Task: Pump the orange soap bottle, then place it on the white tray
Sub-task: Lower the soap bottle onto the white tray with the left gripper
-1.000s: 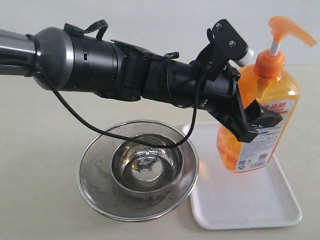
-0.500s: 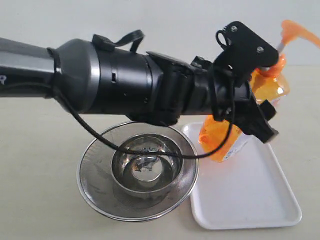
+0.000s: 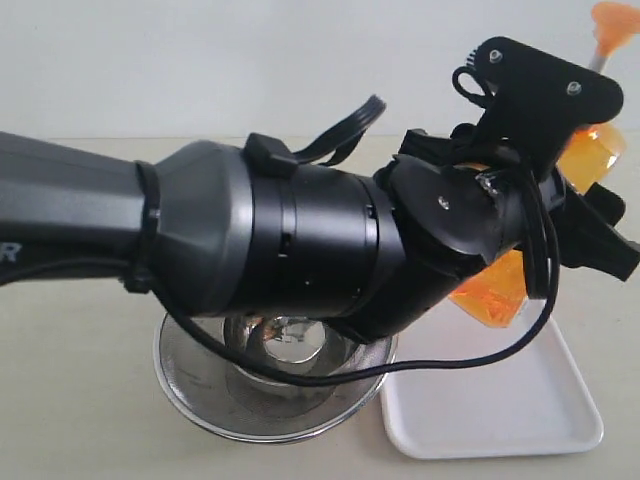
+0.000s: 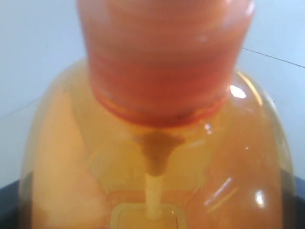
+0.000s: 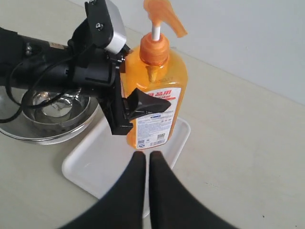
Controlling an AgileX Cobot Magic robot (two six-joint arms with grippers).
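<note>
Orange plastic fills my L wrist cam: the orange soap bottle [image 5: 155, 95] sits right between the jaws of my left gripper [image 5: 143, 98]. The jaws are spread wide and clamped across the btl's flat sides at label height, one finger over the label front and the other behind. I judge the mid-body grip is there to keep it upright and steady, leaving the pump head [image 5: 164, 16] free above my jaws. Nothing touches the pump.

The white tray [image 5: 95, 171] lies directly below the L gripper, w/ the btl's base over its far part. I can't tell if the base rests on the tray or hangs just above it. The steel strainer bowl [image 5: 28, 129] is beside the tray, under my L arm and clear of the btl.

My right gripper [image 5: 145, 157] hangs back on the tray's other side, apart from the btl. Its fingers are nearly together w/ nothing between them, prob. a blunt tip ready to press the pump.
</note>
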